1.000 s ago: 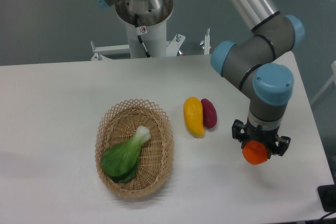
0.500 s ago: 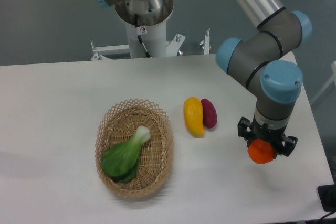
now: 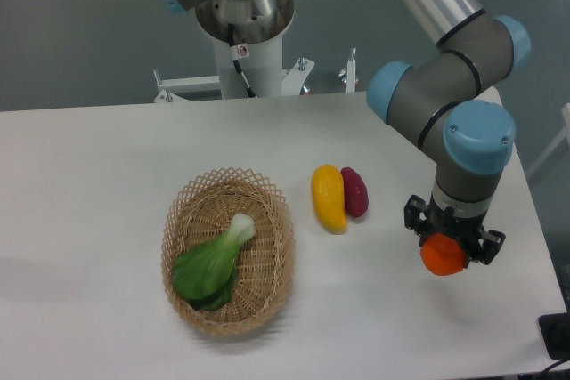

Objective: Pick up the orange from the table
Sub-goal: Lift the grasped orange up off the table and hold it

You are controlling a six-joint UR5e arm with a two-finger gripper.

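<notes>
The orange [image 3: 443, 257] is a small round bright fruit at the right side of the white table [image 3: 107, 184]. My gripper [image 3: 445, 252] points straight down over it, with its black fingers [image 3: 412, 217] on either side of the fruit and shut on it. The wrist hides the top of the orange. The fruit hangs well above the tabletop.
A yellow elongated fruit [image 3: 328, 198] and a dark purple-red one [image 3: 354, 191] lie side by side left of the gripper. A wicker basket [image 3: 272, 260] holding a leafy green vegetable [image 3: 214, 264] stands centre-left. The robot base [image 3: 242, 37] is at the back, and the table's right edge is close to the gripper.
The gripper and the orange shifted together slightly to the right between one second ago and half a second ago. Since then nothing has visibly moved.
</notes>
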